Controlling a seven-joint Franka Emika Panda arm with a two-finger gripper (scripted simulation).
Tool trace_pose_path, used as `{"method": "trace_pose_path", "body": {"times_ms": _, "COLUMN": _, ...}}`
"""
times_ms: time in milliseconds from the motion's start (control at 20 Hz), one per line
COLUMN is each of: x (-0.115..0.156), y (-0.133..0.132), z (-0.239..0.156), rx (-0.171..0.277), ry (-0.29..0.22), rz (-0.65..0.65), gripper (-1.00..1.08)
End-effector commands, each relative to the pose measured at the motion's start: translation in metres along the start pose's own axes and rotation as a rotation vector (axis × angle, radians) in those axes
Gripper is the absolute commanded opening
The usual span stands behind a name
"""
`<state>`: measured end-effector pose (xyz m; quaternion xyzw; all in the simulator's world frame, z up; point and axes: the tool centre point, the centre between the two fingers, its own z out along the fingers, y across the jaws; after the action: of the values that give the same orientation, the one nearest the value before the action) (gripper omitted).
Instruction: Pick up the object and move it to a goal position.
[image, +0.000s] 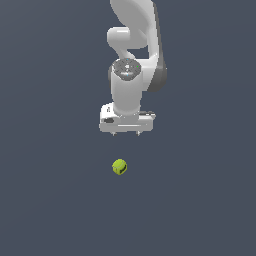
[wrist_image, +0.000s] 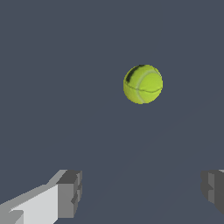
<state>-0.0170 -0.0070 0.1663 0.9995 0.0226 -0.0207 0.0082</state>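
- The ball (image: 119, 166) lies alone on the dark tabletop (image: 45, 190), apart from the claw (image: 125, 133) and free of any contact with it.
- The claw's two fingers stand wide apart with nothing between them; in the wrist view one grey pad (wrist_image: 70, 193) shows at one edge and the other at the opposite edge, with bare tabletop across the gap.
- The step in hand looks like the approach: the ball has yet to be grasped, so the whole carry to the goal remains.
- To do it well, first bring the claw over the ball. In the wrist view the ball (wrist_image: 142, 84) sits well off the line between the pads, so a straight drop from here would likely miss it.
- Then lower with the fingers kept apart until the pads flank the ball's widest part, and only then close.
- A ball rolls easily, I judge; a pad that touches one side early could nudge it away, so the descent should be centred and the closing gentle.
- Pose: in the exterior view the white arm (image: 131, 75) comes down from the top of the picture, wrist vertical, claw pointing straight down above the tabletop.
- No goal marker shows in either view.
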Motion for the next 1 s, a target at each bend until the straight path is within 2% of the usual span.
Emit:
{"method": "trace_pose_path", "body": {"times_ms": 0, "x": 0.000, "y": 0.000, "z": 0.000, "rx": -0.001, "ry": -0.001, "rz": -0.001, "gripper": 1.00}}
{"method": "trace_pose_path", "body": {"times_ms": 400, "x": 0.016, "y": 0.005, "z": 0.009, "rx": 0.000, "ry": 0.006, "rz": -0.033, "gripper": 1.00}}
{"method": "trace_pose_path", "body": {"times_ms": 950, "x": 0.067, "y": 0.023, "z": 0.047, "rx": 0.006, "ry": 0.029, "rz": -0.139, "gripper": 1.00}}
